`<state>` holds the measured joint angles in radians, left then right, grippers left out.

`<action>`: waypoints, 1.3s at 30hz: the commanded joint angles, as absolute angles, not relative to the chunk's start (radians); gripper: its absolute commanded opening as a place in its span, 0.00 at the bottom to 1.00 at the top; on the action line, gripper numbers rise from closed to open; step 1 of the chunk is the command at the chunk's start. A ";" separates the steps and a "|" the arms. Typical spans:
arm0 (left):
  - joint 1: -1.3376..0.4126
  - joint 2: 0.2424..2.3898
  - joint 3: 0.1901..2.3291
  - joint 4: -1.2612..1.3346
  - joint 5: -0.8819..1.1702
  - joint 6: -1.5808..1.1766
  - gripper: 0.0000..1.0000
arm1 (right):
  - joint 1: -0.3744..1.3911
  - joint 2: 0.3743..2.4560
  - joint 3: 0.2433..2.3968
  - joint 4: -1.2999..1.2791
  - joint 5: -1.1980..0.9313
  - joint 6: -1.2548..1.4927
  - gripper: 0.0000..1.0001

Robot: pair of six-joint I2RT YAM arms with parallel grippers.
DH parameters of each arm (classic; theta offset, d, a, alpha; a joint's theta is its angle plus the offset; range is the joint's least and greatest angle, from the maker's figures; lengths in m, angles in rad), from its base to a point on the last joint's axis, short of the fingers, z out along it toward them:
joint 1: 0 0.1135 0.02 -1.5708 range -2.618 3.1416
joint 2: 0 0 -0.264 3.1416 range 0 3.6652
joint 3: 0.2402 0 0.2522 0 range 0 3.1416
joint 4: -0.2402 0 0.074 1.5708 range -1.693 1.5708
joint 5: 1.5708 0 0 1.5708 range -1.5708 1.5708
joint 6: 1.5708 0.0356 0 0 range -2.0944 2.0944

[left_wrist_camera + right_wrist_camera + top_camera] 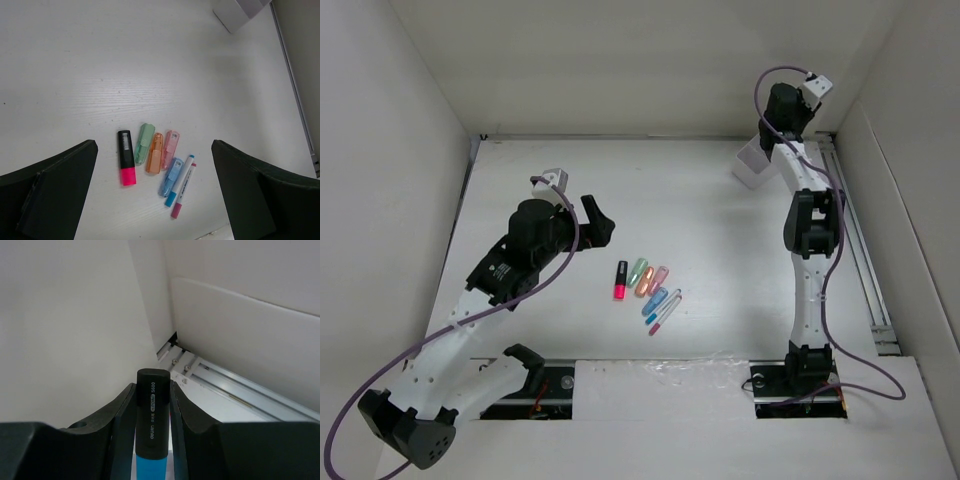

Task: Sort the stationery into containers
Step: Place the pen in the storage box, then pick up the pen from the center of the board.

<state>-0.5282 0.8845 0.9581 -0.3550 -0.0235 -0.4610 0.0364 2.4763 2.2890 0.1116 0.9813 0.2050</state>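
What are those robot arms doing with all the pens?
They are tidying pens into a box. The right pincer is shut on a black and blue marker, up at the far corner by the white box. The left pincer is open and hangs above a black and pink marker and the small coloured pens, which lie in a row on the table, not yet picked up.
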 commanded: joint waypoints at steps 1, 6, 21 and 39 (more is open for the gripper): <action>-0.526 0.879 0.986 -0.314 -0.028 -0.443 1.00 | 0.044 2.457 2.279 0.184 1.009 0.179 0.00; -0.526 0.879 0.977 -0.314 -0.028 -0.443 1.00 | 0.054 2.448 2.266 0.193 1.032 0.170 0.13; -0.526 0.815 0.959 -0.324 -0.031 -0.453 1.00 | 0.129 2.300 2.112 0.236 1.031 0.170 0.60; -0.526 0.713 1.032 -0.532 -0.206 -0.492 1.00 | 0.676 1.885 1.677 -0.452 0.213 0.672 0.00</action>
